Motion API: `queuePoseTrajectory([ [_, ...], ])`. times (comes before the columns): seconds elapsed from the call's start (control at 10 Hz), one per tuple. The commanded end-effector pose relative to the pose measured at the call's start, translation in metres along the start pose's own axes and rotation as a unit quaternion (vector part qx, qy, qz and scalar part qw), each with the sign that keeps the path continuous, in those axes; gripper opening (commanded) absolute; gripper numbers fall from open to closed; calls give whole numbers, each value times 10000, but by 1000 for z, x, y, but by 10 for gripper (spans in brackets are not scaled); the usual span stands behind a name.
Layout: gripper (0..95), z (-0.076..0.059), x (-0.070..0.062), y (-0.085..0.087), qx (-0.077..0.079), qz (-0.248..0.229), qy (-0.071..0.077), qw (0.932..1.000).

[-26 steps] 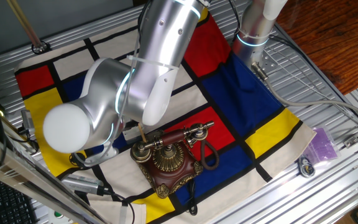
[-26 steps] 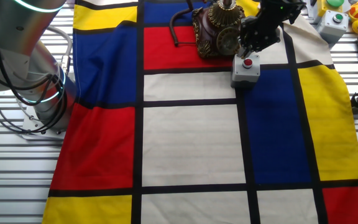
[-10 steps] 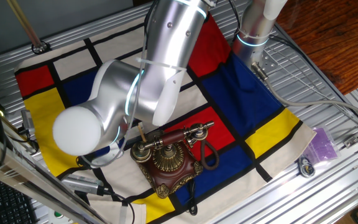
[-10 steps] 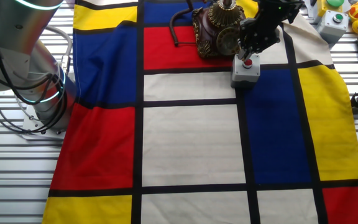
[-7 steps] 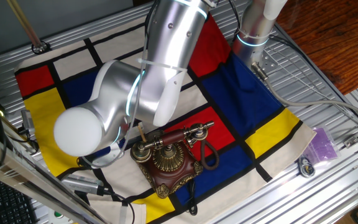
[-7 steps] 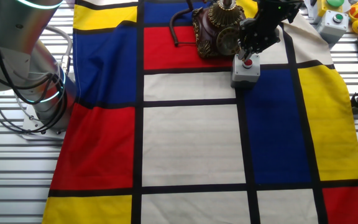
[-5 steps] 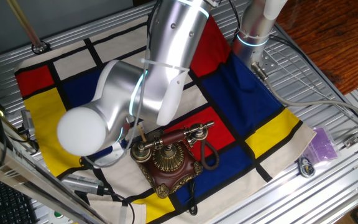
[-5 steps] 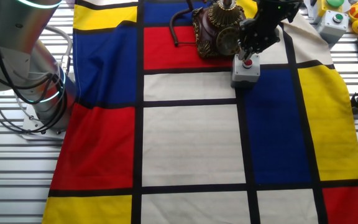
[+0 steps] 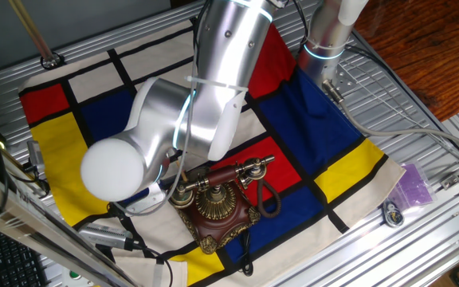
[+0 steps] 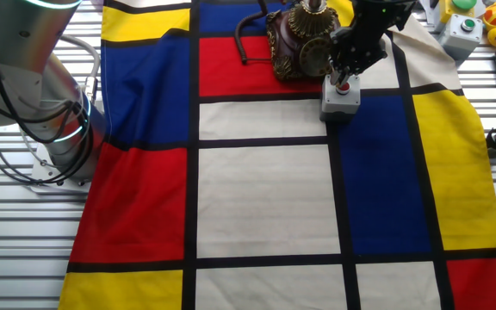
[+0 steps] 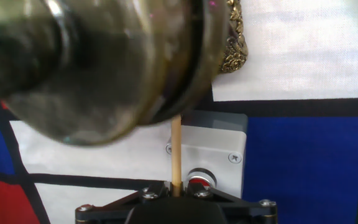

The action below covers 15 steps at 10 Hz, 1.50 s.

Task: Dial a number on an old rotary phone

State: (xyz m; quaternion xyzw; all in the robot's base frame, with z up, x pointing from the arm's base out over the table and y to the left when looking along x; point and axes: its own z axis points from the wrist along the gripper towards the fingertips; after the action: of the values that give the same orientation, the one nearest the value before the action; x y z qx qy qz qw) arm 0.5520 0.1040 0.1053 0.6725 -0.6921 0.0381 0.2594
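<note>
Looking from one fixed view, the silver arm (image 9: 190, 104) blocks the claw; one phone (image 9: 213, 203) sits on the checkered cloth (image 9: 325, 135). From the other fixed view, the claw (image 10: 344, 73) hangs just beside the phone (image 10: 304, 43), over one grey box (image 10: 338, 99). Through the hand view, the claw (image 11: 176, 194) is clenched on a thin stick (image 11: 176, 152) reaching the blurred end of the handset.

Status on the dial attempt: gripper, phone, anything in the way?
Gripper shut on a thin wooden stick, its tip by the end of the old rotary phone's handset. Handset on cradle. Grey button box directly under the hand, beside the phone.
</note>
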Motion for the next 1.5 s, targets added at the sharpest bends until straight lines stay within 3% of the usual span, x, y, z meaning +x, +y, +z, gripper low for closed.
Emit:
queuePoseTrajectory([
  [0.1, 0, 0, 1, 1, -1, 8, -20, 10000],
  [1.5, 0, -2, -1, -2, -51, 17, -1, 10000],
])
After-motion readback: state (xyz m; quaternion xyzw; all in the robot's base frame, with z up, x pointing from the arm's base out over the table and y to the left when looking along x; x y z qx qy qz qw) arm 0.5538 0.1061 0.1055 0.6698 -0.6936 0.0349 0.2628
